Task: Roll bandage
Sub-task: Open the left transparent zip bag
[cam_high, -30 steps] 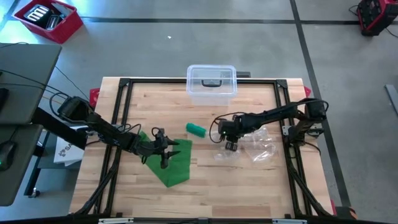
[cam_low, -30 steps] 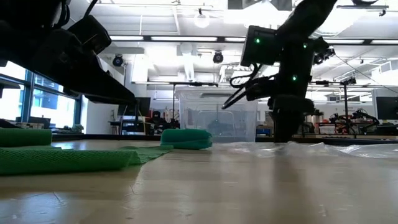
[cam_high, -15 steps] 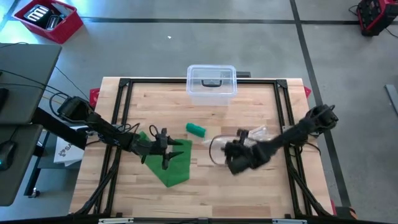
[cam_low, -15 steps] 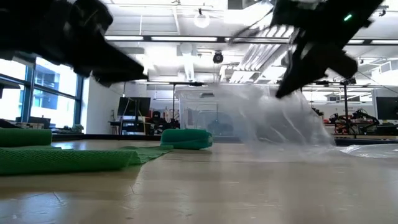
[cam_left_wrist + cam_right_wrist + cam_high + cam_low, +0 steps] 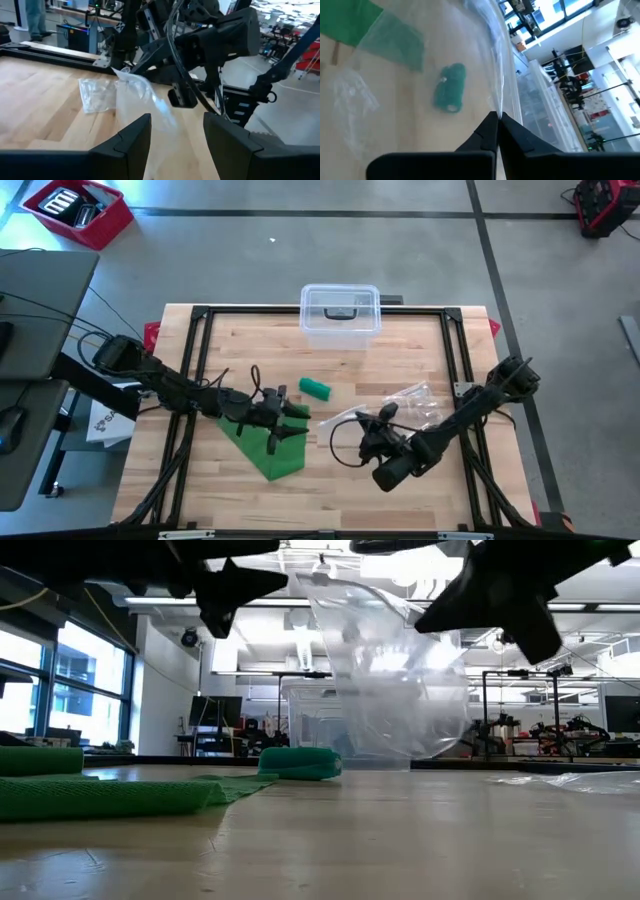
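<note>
Right tool (image 5: 496, 119), clenched on a clear plastic bag (image 5: 385, 670), lifts it above mid-bench; left tool (image 5: 272, 418) hovers spread over the green bandage (image 5: 268, 446).

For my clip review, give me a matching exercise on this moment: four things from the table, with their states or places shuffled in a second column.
1. right hand
2. left hand
3. rolled bandage
4. clear lidded box

a. at the table's far edge
b. open, above the flat green bandage
c. shut on a clear plastic bag, lifted off the table
d. lying alone mid-table

Pairs: 1-c, 2-b, 3-d, 4-a
</note>
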You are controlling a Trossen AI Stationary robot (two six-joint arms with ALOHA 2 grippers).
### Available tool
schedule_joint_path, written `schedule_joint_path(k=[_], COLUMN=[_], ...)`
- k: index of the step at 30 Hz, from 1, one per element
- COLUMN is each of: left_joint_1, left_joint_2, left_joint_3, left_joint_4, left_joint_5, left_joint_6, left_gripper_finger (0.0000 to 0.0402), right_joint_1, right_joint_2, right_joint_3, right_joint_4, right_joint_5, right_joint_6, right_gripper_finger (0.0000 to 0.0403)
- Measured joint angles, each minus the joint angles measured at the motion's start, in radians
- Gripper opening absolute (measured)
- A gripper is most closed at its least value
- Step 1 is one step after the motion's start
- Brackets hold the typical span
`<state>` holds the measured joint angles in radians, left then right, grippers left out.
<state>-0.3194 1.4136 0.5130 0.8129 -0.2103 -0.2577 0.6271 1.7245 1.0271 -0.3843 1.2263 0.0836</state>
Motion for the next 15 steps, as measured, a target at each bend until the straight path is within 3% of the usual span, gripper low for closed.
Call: schedule_joint_path(k=[7, 15], left_joint_1=[0.0, -0.004], left_joint_2=[0.035, 0.175], left_joint_3=[0.002, 0.002], left_joint_4=[0.024, 0.243], left_joint_5=[-0.027, -0.065], left_joint_6=[0.008, 0.025], left_gripper_finger=[0.0178, 0.0178], right_joint_1=[-0.029, -0.057], right_joint_2=[0.0, 0.0], right_joint_3=[0.0, 0.0], right_joint_4=[0.162, 0.241], right_joint_5=[0.005, 0.0], right_joint_6=[-0.171, -0.231], right_gripper_finger=[0.0, 0.0])
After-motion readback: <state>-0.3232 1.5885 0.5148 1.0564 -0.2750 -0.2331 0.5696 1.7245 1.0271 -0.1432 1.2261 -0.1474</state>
